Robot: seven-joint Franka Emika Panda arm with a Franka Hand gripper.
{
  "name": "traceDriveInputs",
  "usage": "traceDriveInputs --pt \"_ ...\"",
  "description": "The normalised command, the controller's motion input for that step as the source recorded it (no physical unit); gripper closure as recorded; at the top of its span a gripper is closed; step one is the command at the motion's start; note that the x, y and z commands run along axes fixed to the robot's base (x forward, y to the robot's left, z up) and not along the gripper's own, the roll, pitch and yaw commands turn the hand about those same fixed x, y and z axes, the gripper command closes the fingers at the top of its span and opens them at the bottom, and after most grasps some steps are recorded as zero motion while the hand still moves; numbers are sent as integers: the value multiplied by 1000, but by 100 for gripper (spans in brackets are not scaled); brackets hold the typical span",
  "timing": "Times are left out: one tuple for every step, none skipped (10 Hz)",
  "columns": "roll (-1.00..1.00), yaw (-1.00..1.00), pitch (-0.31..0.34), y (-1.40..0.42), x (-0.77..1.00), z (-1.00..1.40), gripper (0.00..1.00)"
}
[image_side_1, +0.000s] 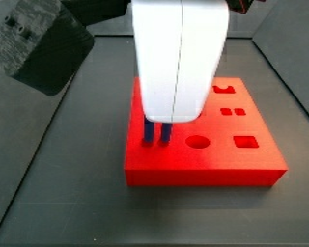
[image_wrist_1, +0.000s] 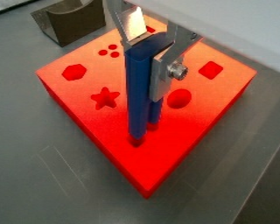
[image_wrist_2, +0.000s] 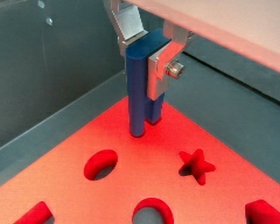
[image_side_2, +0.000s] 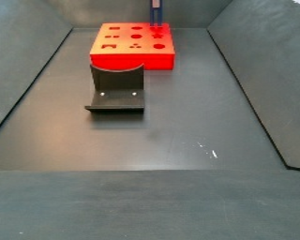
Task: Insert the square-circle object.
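The square-circle object [image_wrist_1: 142,92], a slim bright blue two-bar peg, stands upright in my gripper [image_wrist_1: 150,59], which is shut on its upper part, one silver finger on each side. Both wrist views show this; in a wrist view the gripper [image_wrist_2: 146,51] holds the peg [image_wrist_2: 142,96] the same way. The peg's lower end meets the top face of the red block [image_wrist_1: 189,131] close to one edge, beside the star hole [image_wrist_1: 104,98] and the round hole [image_wrist_1: 178,98]. I cannot tell whether the end sits in a hole. In a side view the peg [image_side_1: 154,132] shows below the white gripper body [image_side_1: 181,58].
The red block [image_side_2: 134,58] lies at the far end of a dark walled bin. The dark grey curved holder [image_side_2: 115,90] stands just in front of it, also in a wrist view [image_wrist_1: 70,22]. A grey bin wall [image_wrist_2: 49,79] runs close beside the block.
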Motion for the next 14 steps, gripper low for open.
traceDriveInputs --pt "0 -9 -20 -6 0 -191 100" --pt "0 -20 -26 -37 0 -149 100" --pt "0 -9 -34 -54 0 -134 100" --pt "0 0 -37 -69 0 -137 100" --pt "0 0 -30 -60 17 -183 100" --pt "14 0 -21 0 37 -283 100" --pt "47 0 -14 0 103 -386 100" --pt "50 -11 -36 0 129 -503 100" --pt "49 -66 -66 0 149 -609 100" --pt "64 -60 -73 0 160 -666 100" --pt "57 -34 -71 0 231 -660 100" --pt "63 -40 -70 0 143 -623 100" --pt "89 0 -81 49 0 -586 100" --pt "84 0 -116 20 -49 -700 100"
